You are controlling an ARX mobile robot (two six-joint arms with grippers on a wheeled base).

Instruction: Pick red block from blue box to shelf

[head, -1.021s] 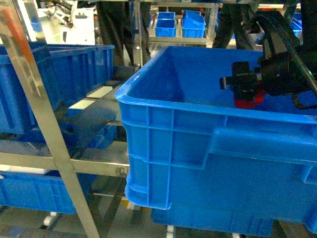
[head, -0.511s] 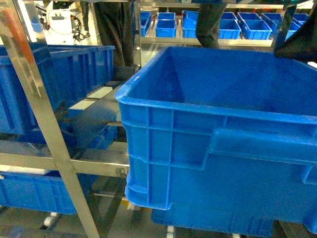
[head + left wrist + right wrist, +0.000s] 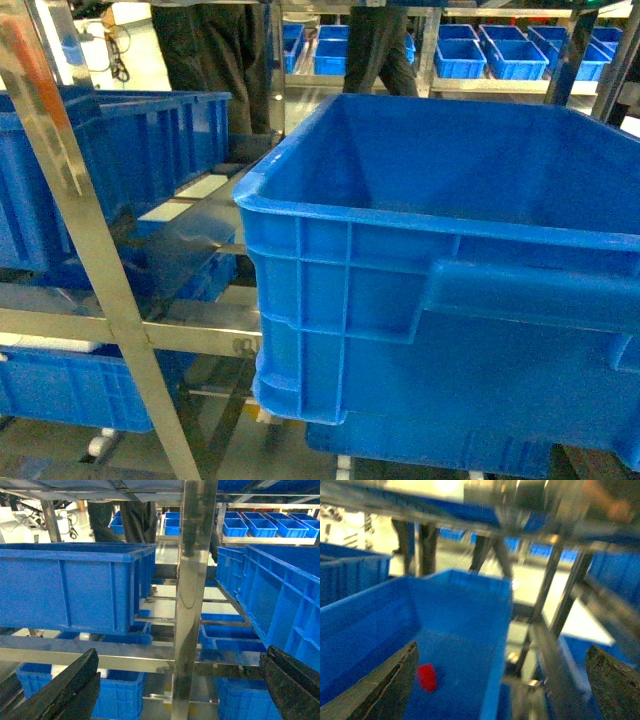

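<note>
The red block [image 3: 426, 676] lies on the floor of a dark blue ribbed crate [image 3: 370, 625] in the blurred right wrist view. My right gripper [image 3: 502, 685] is open and holds nothing, pulled back above the crate's near right corner. The block sits just inside its left finger [image 3: 395, 685], apart from it. In the head view the same crate [image 3: 400, 290] fills the shelf; its front wall hides the block and neither gripper shows. The left gripper [image 3: 180, 685] is open and holds nothing, facing a steel upright [image 3: 192, 580]. The blue box is the crate with the red block in it.
Slanted steel shelf posts [image 3: 90, 260] stand at the left. Another dark blue crate [image 3: 110, 160] sits on the left shelf, with more below [image 3: 70, 390]. People's legs [image 3: 215, 50] and rows of small blue bins [image 3: 500, 55] are at the back. Shelf rails [image 3: 555, 595] run beside the right gripper.
A second ago my right gripper was inside the crate with something red at its jaws. It has since pulled up and out of the head view, and the red block lies free.
</note>
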